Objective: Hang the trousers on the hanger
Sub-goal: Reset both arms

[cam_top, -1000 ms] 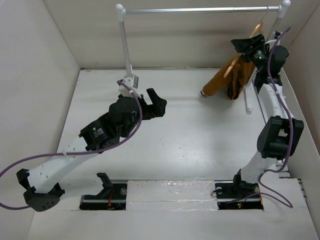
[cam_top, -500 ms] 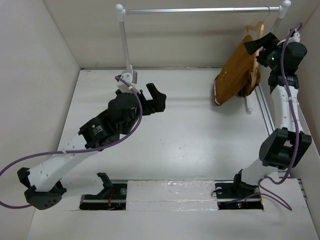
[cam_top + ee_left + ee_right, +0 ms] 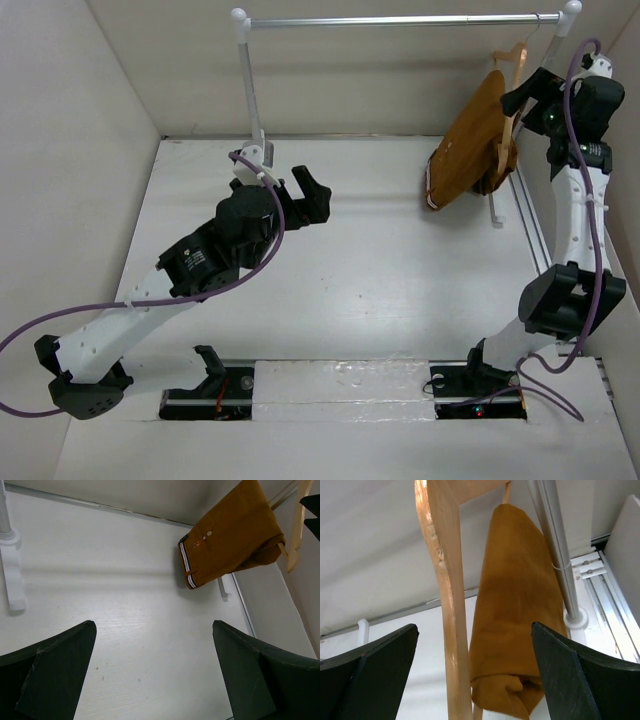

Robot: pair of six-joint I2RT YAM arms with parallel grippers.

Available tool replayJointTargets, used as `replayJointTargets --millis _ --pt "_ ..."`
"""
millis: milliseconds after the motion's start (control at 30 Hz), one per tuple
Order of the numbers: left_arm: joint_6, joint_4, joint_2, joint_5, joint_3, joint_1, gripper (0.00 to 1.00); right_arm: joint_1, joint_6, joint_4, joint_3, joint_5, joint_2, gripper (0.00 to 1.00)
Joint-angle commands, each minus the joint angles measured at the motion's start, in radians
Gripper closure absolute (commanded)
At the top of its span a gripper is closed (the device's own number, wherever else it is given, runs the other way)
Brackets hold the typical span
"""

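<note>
A white table sits inside pale walls, and a silver rail on white posts runs across its far side. At the far right end of that rail hangs the wooden hanger, its small hook over the bar. The rust-brown trousers are folded over the hanger's crossbar and slope down to the left. Their waist end, with its striped band and white trim, is the lowest part, low above the table beside the right post. Whether it touches the table cannot be told. The right gripper is raised high at the hanger, just right of the trousers. In the right wrist view its dark fingers are spread wide. One sloping arm of the hanger stands between them with a gap on either side, so nothing is gripped, and the hanging cloth lies just beyond it. The left gripper is over the middle-left of the table, well apart from the trousers, and points toward them. Its fingers are also spread wide and hold nothing, with bare table showing between them.
</note>
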Motion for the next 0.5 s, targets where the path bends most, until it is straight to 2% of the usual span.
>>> replayJointTargets --millis 0,200,300,333,433,467 --pt "0.023 0.000 0.011 -0.010 0.049 -0.004 0.01 -0.027 -0.051 0.022 -0.023 0.004 -0.099 0.00" --pt "0.009 -0.013 0.046 0.029 0.026 -0.004 0.01 -0.050 -0.107 0.011 -0.170 -0.017 -0.335 0.00" --pt "-0.011 -0.014 0.046 0.055 -0.015 -0.004 0.01 -0.036 -0.126 0.017 -0.368 -0.047 -0.493 0.00" --pt "-0.015 -0.020 0.042 0.056 -0.025 -0.004 0.01 -0.013 -0.148 0.008 -0.487 -0.044 -0.538 0.00" --pt "-0.032 -0.029 0.014 0.067 -0.081 -0.004 0.01 0.037 -0.178 -0.047 -0.717 -0.011 -0.717 0.00" --pt "-0.040 -0.029 0.003 0.070 -0.100 -0.004 0.01 0.074 -0.195 -0.090 -0.747 0.066 -0.753 0.00"
